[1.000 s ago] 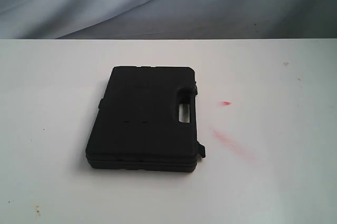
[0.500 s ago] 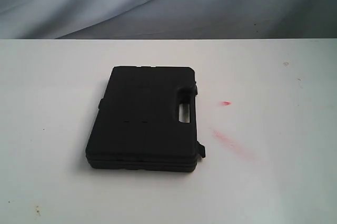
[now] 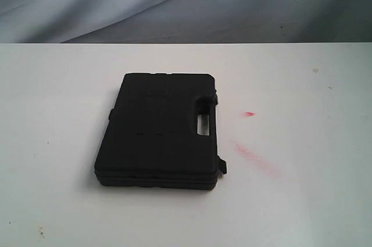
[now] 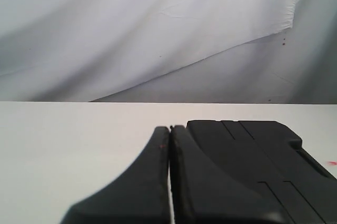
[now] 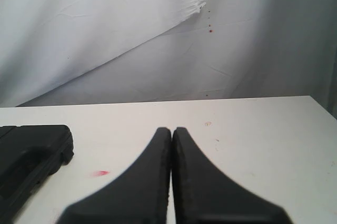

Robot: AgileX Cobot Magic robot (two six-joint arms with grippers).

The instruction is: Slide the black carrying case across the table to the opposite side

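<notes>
The flat matte black case (image 3: 160,131) lies closed on the white table (image 3: 302,200), a little left of centre, its cut-out handle (image 3: 203,122) facing right. No arm shows in the exterior view. My left gripper (image 4: 169,129) is shut with nothing in it; the case (image 4: 263,166) lies just beyond and beside its tips. In the right wrist view my right gripper (image 5: 171,130) is shut and empty, and a corner of the case (image 5: 31,155) lies well off to its side.
Red smears (image 3: 251,155) and a small red spot (image 3: 249,113) mark the table right of the case. A few dark specks (image 3: 40,232) dot the near left. A creased grey-white cloth backdrop (image 3: 174,3) hangs behind the far table edge.
</notes>
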